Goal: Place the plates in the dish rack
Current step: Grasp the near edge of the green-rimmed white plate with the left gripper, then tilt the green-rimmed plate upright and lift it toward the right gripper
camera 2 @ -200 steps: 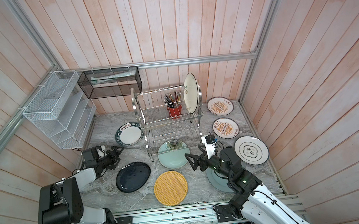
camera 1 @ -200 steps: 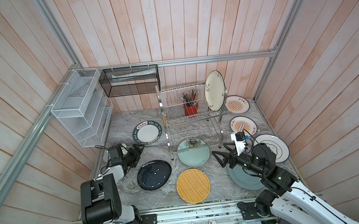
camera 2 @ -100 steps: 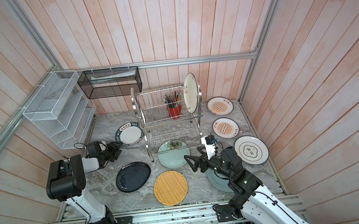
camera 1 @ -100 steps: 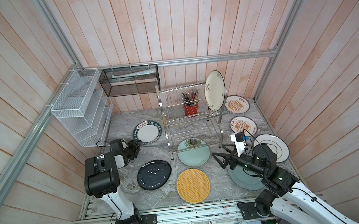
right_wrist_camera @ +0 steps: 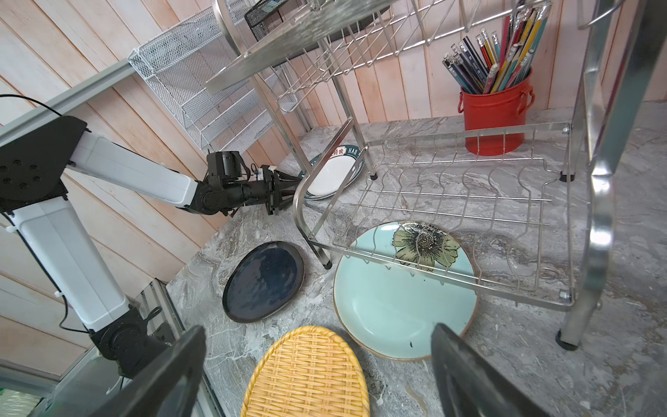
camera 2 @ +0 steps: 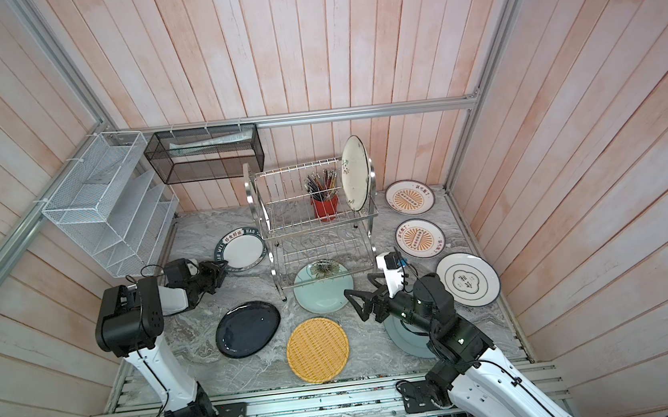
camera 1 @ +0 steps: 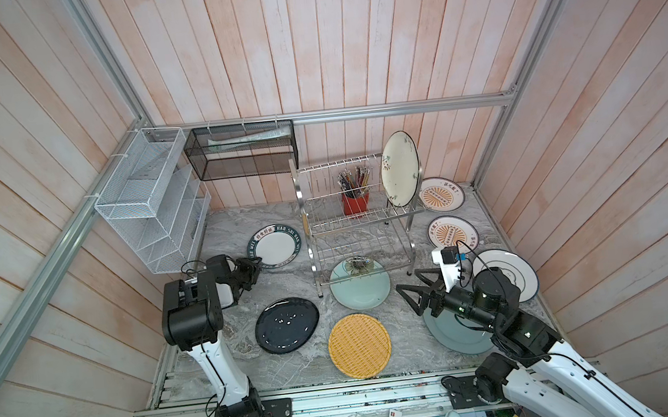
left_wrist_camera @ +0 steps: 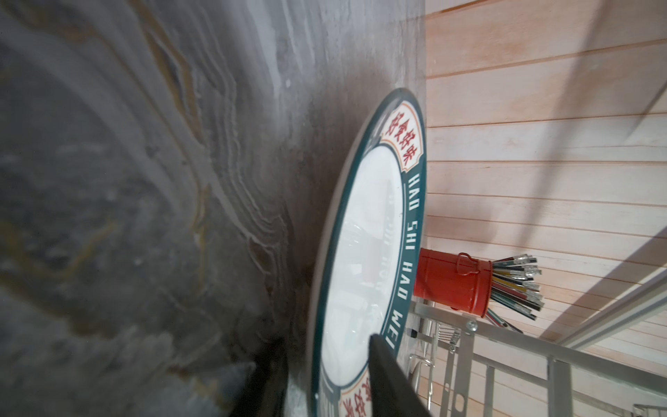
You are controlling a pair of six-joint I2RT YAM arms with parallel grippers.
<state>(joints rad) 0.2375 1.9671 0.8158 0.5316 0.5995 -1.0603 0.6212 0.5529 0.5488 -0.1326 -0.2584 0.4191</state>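
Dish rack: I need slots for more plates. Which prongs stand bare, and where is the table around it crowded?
The lower tier is all bare; the upper tier is bare left of the upright cream plate. Crowded: printed plates fill the table right of the rack; the mint plate lies partly under its front.

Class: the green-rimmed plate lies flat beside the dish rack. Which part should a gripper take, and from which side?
I would take the green-rimmed plate by its rim facing the left gripper, coming in low, one finger over the edge, one under. It lies flat, so only the edge is grippable; the dish rack crowds its other side.
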